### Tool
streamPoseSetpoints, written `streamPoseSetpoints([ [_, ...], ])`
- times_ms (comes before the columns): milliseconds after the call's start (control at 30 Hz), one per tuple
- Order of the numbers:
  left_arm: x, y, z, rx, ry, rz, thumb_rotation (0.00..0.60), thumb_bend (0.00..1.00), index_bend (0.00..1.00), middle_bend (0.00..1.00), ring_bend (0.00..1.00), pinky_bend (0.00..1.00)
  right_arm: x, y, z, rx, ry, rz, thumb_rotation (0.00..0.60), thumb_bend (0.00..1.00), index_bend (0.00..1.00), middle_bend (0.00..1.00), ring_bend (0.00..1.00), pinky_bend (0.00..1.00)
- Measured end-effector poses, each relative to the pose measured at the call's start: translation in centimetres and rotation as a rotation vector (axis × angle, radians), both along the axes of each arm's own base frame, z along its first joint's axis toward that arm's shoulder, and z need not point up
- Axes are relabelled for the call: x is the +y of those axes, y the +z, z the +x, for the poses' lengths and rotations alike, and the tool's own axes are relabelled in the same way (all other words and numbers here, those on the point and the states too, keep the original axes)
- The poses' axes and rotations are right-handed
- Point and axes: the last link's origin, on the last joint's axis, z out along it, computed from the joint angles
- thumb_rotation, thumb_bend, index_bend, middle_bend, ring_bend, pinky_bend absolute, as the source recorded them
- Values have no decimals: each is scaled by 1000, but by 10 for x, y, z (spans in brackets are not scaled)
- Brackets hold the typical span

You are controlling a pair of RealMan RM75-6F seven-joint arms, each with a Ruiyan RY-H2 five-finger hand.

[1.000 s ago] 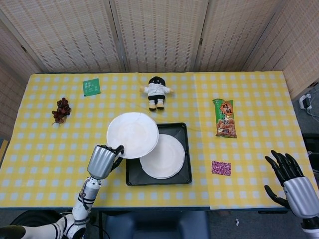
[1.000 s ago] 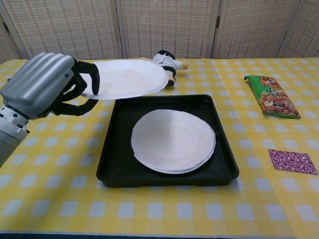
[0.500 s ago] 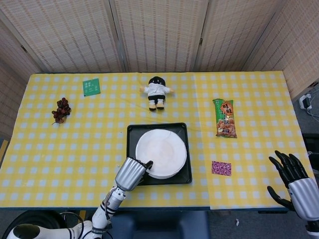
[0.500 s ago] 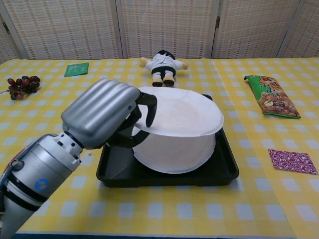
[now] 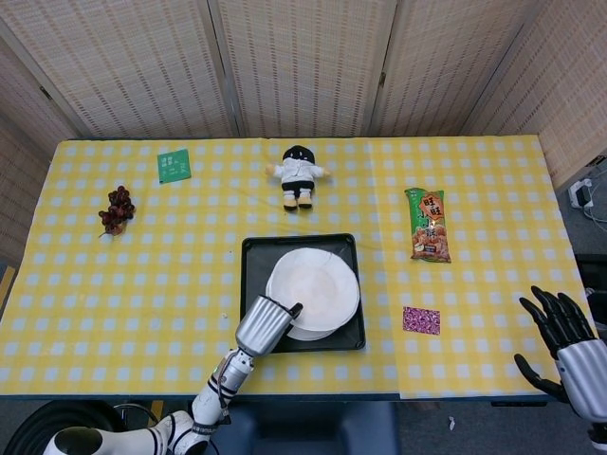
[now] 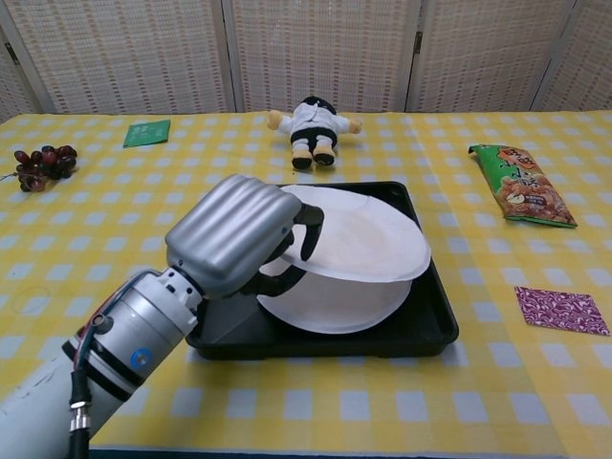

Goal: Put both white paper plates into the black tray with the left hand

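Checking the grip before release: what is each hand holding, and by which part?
The left hand pinches the upper white paper plate by its near-left rim, above the black tray. The right hand holds nothing.

Only the snack bag (image 5: pixel 428 225) and the green packet show print, unreadable here

Lighting was bright, even and diffuse from overhead in both views. Shadows were soft and faint. Focus was sharp overall; the left hand (image 6: pixel 239 234) appeared enlarged by proximity.
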Motion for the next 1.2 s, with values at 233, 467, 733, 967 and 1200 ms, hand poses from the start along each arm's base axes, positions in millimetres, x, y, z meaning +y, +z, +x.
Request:
streamPoseSetpoints([
  [233,5,-9,-8,13,19,-6,600,460,645,1000,1000,1000,0,1,-1,-2,-6,-2,600,366,0,0,0,0],
  [467,-1,-13,-7,13,1,-22,600,462,651,1000,1000,1000,3,-1,1,-13,9,31,600,367,0,0,0,0],
  [733,-8,-21,-5,16,-5,-58,600,446,433,1000,1000,1000,5,-1,3,-16,18,37,600,367,0,0,0,0],
  [967,-9,-21,-3,13,-1,-58,600,317,284,1000,1000,1000,6,1,2,-21,19,29,600,367,0,0,0,0],
  [1200,-17,-15,0,10,-4,-83,600,202,267,1000,1000,1000,5,0,2,-19,16,28,600,367,0,0,0,0],
])
